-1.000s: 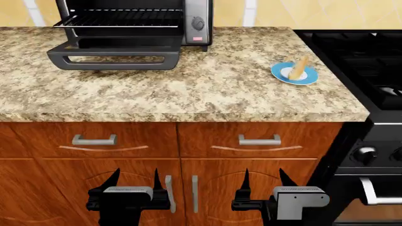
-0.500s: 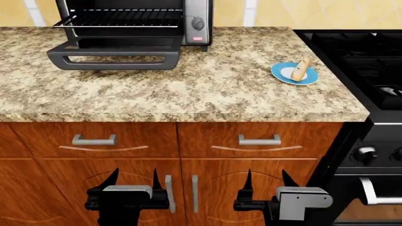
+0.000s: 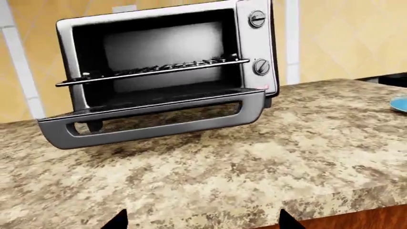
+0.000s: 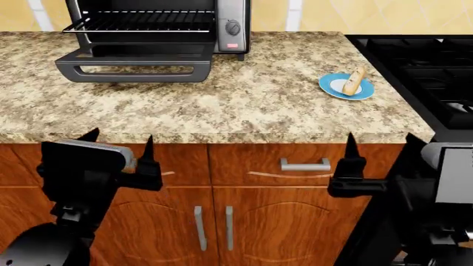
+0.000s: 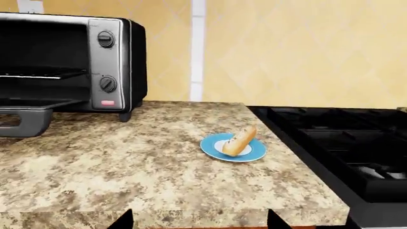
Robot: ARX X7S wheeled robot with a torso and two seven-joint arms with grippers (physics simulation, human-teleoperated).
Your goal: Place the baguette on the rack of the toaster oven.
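Black fingers (image 4: pixel 118 145) on left and right (image 4: pixel 377 148) grippers spread, empty, now raised to counter (image 4: pixel 244 105) edge vs. lower before. Baguette (image 4: pixel 354 81) on blue plate (image 4: pixel 334 88), well right of toaster oven (image 4: pixel 159 22); rack (image 4: pixel 140 22) bare. Approach phase.

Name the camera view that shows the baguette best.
The right wrist view: the baguette is large and unobstructed on the blue plate, its slashed crust visible. The head view shows it small. The left wrist view shows only the plate's edge, no baguette.
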